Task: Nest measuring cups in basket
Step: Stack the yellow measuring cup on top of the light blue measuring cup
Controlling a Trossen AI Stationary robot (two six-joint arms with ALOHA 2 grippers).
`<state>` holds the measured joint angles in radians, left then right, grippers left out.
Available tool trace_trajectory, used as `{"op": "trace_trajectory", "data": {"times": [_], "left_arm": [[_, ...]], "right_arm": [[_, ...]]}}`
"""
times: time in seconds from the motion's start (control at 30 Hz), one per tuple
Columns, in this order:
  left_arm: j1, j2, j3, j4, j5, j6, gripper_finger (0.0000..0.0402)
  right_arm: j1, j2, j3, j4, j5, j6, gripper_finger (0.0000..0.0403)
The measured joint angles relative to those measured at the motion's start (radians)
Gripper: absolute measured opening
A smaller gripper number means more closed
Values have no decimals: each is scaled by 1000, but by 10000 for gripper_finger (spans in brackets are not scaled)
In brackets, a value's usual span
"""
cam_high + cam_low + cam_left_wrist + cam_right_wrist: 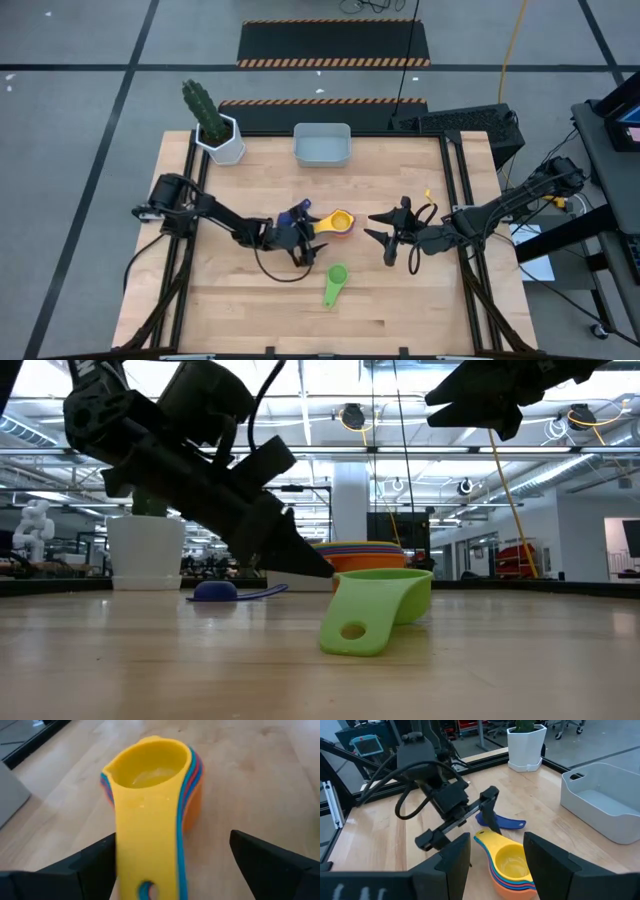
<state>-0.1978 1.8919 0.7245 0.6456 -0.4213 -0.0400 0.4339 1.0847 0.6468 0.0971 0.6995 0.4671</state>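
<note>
Measuring cups are stacked mid-worktop, straddled by the wide-open left gripper; green cup and blue cup lie loose. The basket remains unfilled. The empty right gripper is parted.

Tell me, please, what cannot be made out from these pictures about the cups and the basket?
- Nested stack of cups: how many lie under the yellow one; only coloured rims show in the left wrist view.
- Dark blue cup: high view, the left hand partly covers it.
- Basket: cut off by the edge in the right wrist view; in the low view it is hidden.
- Green cup: its inside, low view.
</note>
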Motion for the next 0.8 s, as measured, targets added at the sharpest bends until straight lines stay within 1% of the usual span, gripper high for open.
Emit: {"op": "trace_trajectory", "data": {"times": [0.13,0.33,0.57,0.8], "left_arm": [[3,14,28,-29,-21,-32,330],[21,14,50,-104,-33,-129,270],[29,14,50,-126,-32,-132,208],[29,14,50,-126,-23,-131,163]], "right_arm": [[0,0,0,0,-3,0,176],[0,0,0,0,-24,0,176],[0,0,0,4,-25,0,176],[0,0,0,3,-24,0,176]]}}
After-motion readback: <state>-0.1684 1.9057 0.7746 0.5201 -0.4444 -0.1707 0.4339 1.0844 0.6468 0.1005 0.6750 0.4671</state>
